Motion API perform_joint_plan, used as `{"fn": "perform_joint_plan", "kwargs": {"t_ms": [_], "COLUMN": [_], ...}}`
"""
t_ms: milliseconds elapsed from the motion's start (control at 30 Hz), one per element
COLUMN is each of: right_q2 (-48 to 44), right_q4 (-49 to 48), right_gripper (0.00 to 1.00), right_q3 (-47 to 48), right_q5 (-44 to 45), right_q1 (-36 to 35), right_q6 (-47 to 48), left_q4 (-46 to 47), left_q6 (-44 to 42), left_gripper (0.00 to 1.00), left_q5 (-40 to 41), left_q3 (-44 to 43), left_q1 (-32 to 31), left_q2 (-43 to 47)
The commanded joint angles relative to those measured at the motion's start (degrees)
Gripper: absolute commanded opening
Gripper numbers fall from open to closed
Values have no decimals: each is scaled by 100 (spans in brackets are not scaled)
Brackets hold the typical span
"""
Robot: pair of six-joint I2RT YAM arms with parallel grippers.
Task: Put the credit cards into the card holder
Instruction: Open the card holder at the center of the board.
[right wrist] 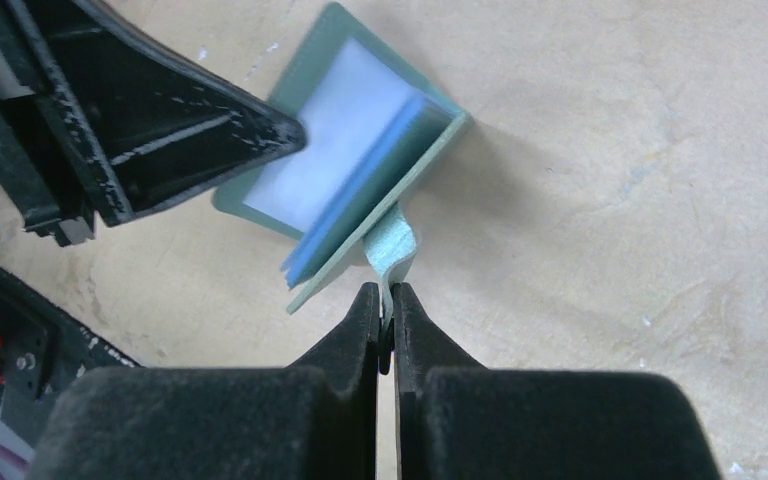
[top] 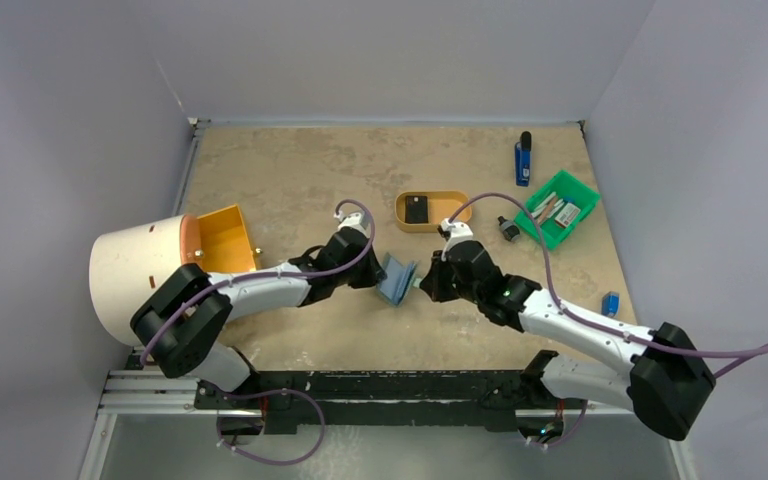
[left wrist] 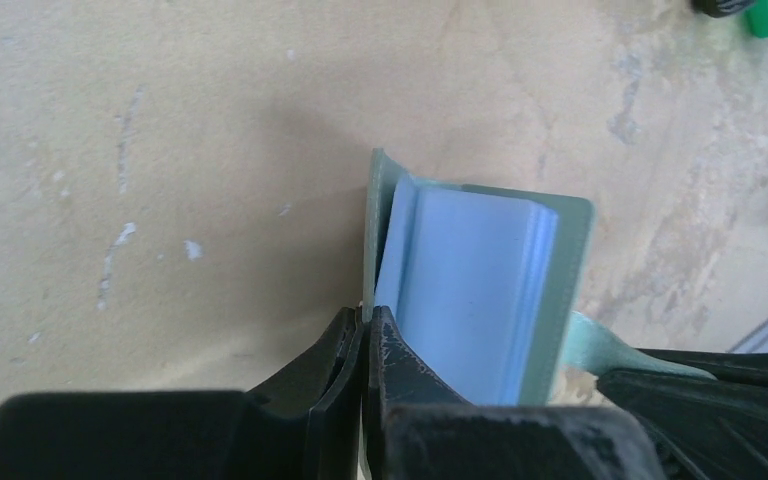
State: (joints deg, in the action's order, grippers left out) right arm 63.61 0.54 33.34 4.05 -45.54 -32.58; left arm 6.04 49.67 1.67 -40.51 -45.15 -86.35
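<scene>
Mid-table, left hand (left wrist: pixel 363 330) pinches the card holder (top: pixel 398 279) edge, right hand (right wrist: pixel 386 308) its tab (right wrist: pixel 392 245).

The card holder (left wrist: pixel 480 290) is showing sage green outside and pale blue inside. The table (top: pixel 290 170) is looking mottled tan with pale scuffs. The tray (top: pixel 435 228) is appearing tan, the bin (top: pixel 550 240) bright green, the box (top: pixel 228 240) orange.

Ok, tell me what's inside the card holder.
The card holder is spread open, showing a blue pleated lining between its green sides. No card shows inside. The pleats hide whatever may sit deep in the slots.
</scene>
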Motion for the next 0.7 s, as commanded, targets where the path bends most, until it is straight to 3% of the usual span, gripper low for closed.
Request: {"fn": "perform_joint_plan", "kwargs": {"t_ms": [0,200,300,400,533,667], "right_q2": [-224,-87,-112,-323,-613,-233], "right_q4": [276,851,959,1094,938,399], "right_gripper": [0,1,34,50,52,52], "right_q3": [-186,-297,-344,-231,92,324], "right_q5": [454,800,734,850,578,-369], "right_q1": [-18,-16,-16,-16,-19,-10], "right_q6": [-348,-987,-1121,-1140,-842,-1010], "left_q4": [-260,-412,-527,-594,-594,-523], "left_q6": [-58,119,238,357,534,746], "left_gripper": [0,0,0,0,0,0], "left_q5": [726,1043,1197,1329,1480,1604], "left_q3": [-79,146,148,119,129,249], "left_q1": [-43,-99,-158,-211,-253,-262], "left_q2": [227,528,588,631,629,627]}}
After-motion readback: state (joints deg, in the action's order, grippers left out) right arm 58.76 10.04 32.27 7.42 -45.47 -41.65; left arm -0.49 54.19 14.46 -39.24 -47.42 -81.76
